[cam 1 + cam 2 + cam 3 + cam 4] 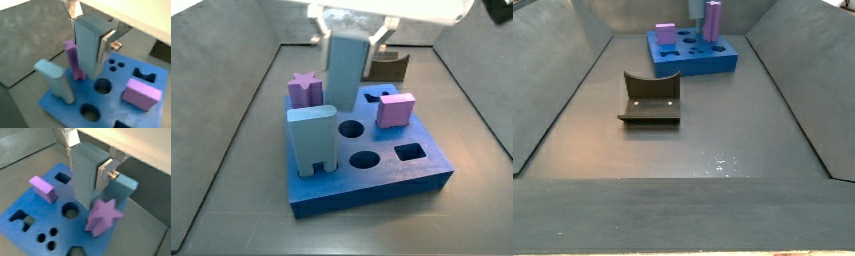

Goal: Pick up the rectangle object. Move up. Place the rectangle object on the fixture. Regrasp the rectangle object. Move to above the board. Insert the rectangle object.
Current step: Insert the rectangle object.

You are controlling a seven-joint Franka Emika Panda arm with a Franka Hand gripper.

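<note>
In a side view, a small dark brown cradle-shaped fixture [649,98] with raised side walls sits nearest on the grey floor, well apart from a thick royal-blue square board [696,52] with shaped holes farther back. In both wrist views the gripper [91,31] hangs over the board, its flat silver fingers [105,174] clamped on a plain slate grey-blue rectangular bar [91,45], the rectangle object. The bar is smooth-faced, long and rectangular in section, and stands upright, held near its upper end. Its lower end reaches down among the board's pieces, beside a round hole [102,86]; whether it has entered a hole cannot be told. Around it on the board stand a pale blue tall block [311,140], a purple star-shaped post [302,89] and a pink-purple block [396,109]. A square hole [410,152] lies open near the board's edge.
</note>
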